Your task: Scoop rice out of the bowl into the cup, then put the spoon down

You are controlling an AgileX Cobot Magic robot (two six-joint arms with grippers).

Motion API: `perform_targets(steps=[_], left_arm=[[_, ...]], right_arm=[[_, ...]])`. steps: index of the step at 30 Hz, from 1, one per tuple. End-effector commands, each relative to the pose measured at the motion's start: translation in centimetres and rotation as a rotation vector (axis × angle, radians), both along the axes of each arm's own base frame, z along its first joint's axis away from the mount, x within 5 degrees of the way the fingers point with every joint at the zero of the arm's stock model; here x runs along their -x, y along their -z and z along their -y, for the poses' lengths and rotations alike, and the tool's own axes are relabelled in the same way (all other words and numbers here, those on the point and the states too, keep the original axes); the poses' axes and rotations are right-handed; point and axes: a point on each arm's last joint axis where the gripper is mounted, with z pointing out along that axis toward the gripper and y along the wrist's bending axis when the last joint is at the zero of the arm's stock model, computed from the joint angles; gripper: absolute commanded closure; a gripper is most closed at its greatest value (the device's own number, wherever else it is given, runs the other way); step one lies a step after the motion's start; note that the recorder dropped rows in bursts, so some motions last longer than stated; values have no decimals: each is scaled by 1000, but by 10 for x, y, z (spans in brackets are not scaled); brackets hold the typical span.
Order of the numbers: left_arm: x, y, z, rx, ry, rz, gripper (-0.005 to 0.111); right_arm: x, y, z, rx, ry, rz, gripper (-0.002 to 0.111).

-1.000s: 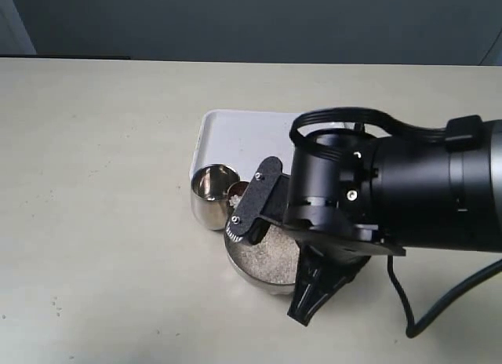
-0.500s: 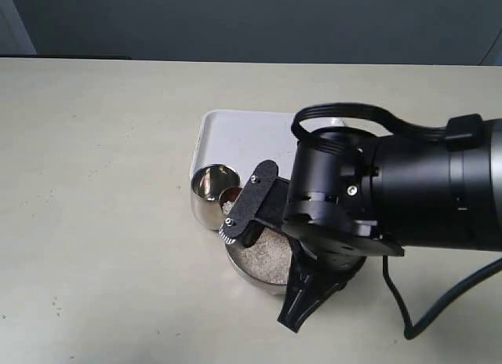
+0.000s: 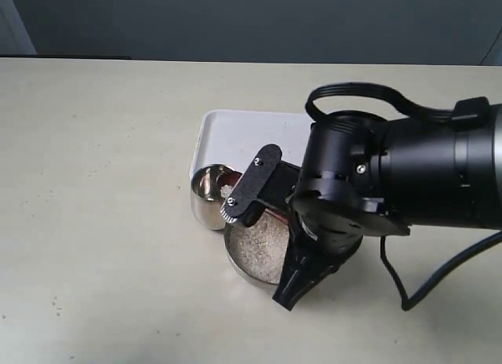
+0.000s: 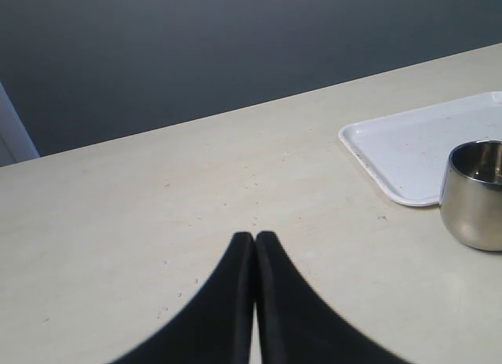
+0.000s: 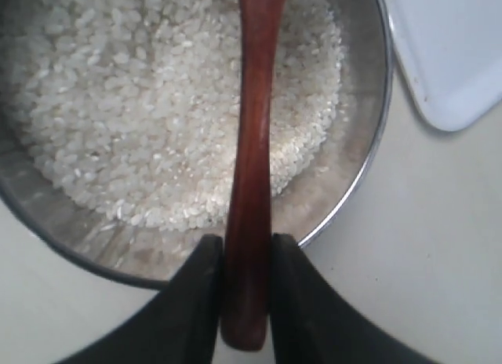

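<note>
My right gripper (image 5: pixel 247 250) is shut on the end of the dark reddish-brown spoon (image 5: pixel 252 144), whose handle runs out over the rice (image 5: pixel 141 105) in the wide steel bowl (image 5: pixel 369 168). In the exterior view the spoon's scoop (image 3: pixel 229 180) sits at the mouth of the small steel cup (image 3: pixel 208 195), which stands touching the bowl (image 3: pixel 245 276). The right arm hides much of the bowl. My left gripper (image 4: pixel 255 237) is shut and empty above bare table, with the cup (image 4: pixel 474 195) off to its side.
A white tray (image 3: pixel 235 132) lies right behind the cup and bowl, and its corner (image 4: pixel 408 148) shows in the left wrist view. The right arm's black cable (image 3: pixel 423 297) loops over the table on the right.
The right gripper has rolled and shifted left, shifting the spoon's scoop slightly at the cup's mouth. Cup, bowl and tray have stayed put.
</note>
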Motion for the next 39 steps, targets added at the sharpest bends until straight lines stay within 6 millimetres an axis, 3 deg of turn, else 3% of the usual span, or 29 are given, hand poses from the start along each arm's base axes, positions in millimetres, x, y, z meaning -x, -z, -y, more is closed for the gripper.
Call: perform_targets(steps=[1, 8, 39], left_arm=[[0, -2, 0, 12, 0, 17, 106], [0, -2, 0, 12, 0, 17, 106], [0, -2, 0, 12, 0, 17, 106]], right_arm=[[-8, -6, -3, -39, -40, 51, 109], [-16, 7, -10, -46, -87, 76, 109], [-34, 13, -11, 9, -201, 183, 109]])
